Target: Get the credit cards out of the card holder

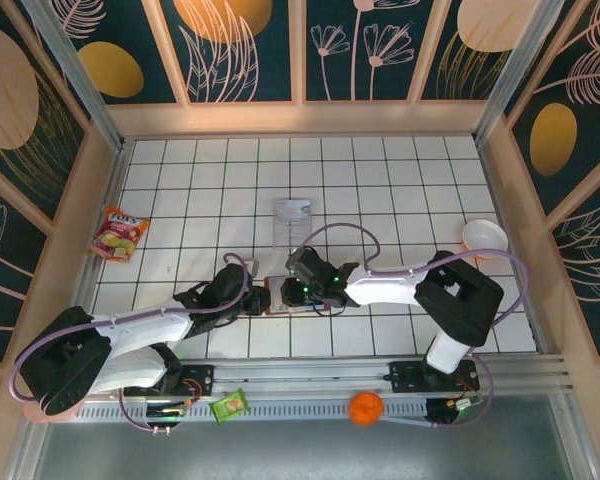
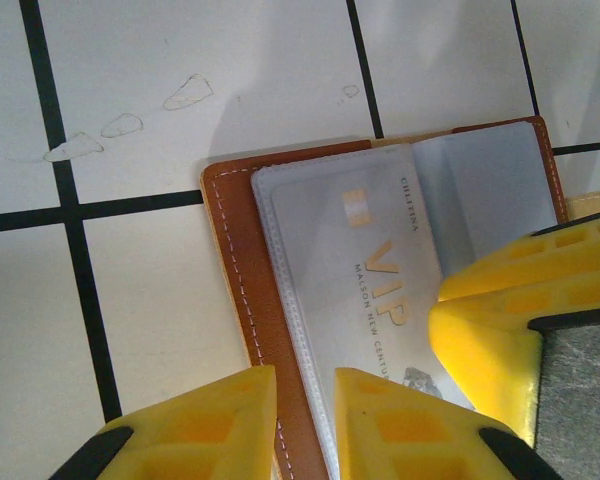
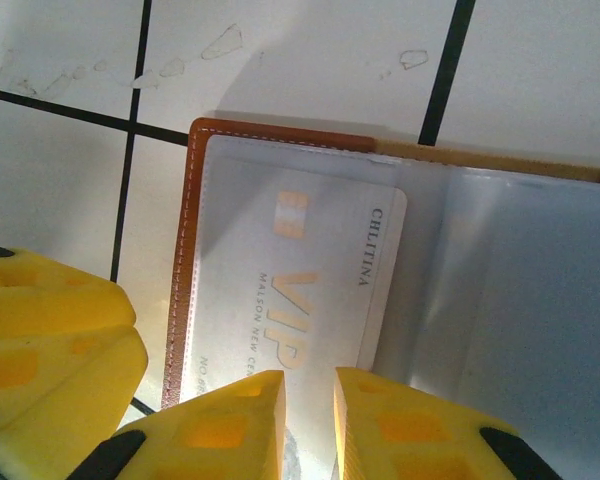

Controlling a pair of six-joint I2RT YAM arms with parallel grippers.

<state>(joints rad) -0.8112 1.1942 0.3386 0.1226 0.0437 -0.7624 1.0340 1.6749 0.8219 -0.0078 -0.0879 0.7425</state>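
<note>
Task is judged early. The card holder (image 2: 235, 260) lies opened flat on the table (image 1: 380, 180), near its front edge, between both arms. One credit card (image 3: 300, 290), marked VIP, is seen inside the clear sleeve (image 3: 500, 300), not yet drawn out. The left tool (image 2: 305, 425) is part open over the holder's brown edge, apparently to pin it. The right tool (image 3: 310, 425) is part open over the card's near end. Left to do: card to be slid free. Other cards can't be made out.

Brown leather bifold card holder (image 2: 260, 300): smooth, semi-matt, pale stitching. Clear plastic inner sleeves (image 2: 490, 185): glossy. Pale grey credit card (image 2: 352, 262): smooth, shiny gold print. Yellow plastic gripper fingers (image 2: 210, 430): matt. White tiled tabletop (image 2: 180, 50): smooth, scuffed.
</note>
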